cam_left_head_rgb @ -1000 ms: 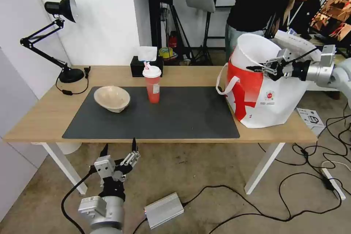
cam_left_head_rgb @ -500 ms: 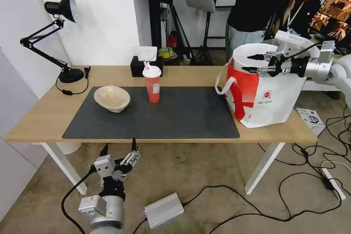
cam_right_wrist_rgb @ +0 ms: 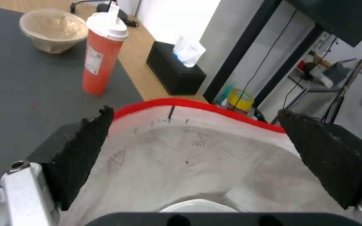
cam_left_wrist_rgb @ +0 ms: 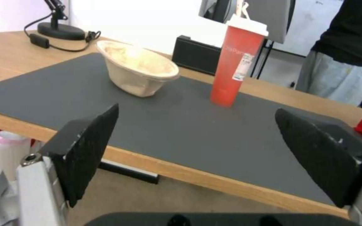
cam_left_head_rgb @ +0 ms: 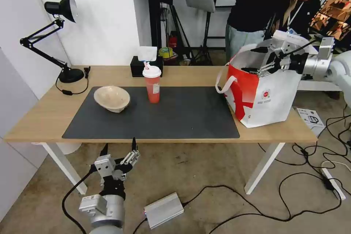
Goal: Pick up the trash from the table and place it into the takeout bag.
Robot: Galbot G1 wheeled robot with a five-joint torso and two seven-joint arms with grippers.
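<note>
Right gripper (cam_left_head_rgb: 258, 59) higher, wide, empty.

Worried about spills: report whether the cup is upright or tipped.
Upright. The cup stands on its base on the mat, lid on top.

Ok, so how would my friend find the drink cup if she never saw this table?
Start at the big dark grey mat on the wooden table. Near the mat's back edge, just in front of the black tissue box, stands the drink cup. It is the only tall red thing there, with a white lid, unlike the low beige bowl beside it.
</note>
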